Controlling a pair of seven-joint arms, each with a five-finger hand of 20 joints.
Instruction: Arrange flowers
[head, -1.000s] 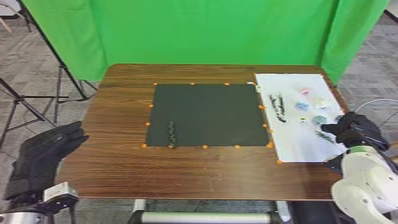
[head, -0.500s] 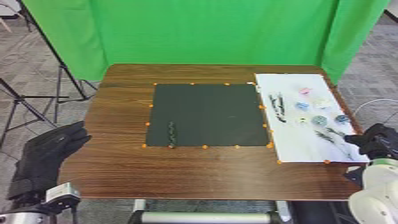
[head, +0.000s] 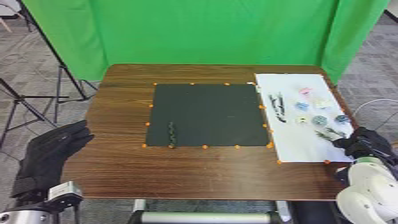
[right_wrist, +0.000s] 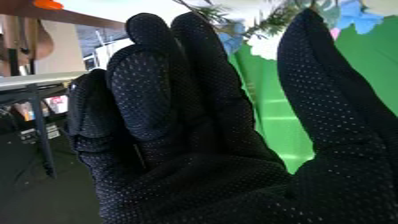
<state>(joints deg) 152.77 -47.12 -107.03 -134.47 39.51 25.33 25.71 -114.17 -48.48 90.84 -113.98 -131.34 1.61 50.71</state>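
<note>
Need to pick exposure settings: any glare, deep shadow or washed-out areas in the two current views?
Head view: white paper sheet very bright, rectangular black mat much darker; right wrist view: pale streaks on the green curtain, glare or folds, can't tell.

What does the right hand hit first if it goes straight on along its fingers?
Probably the green sprig on the white sheet, just ahead of the right hand. Height above the sheet is unclear, so it might pass over.
</note>
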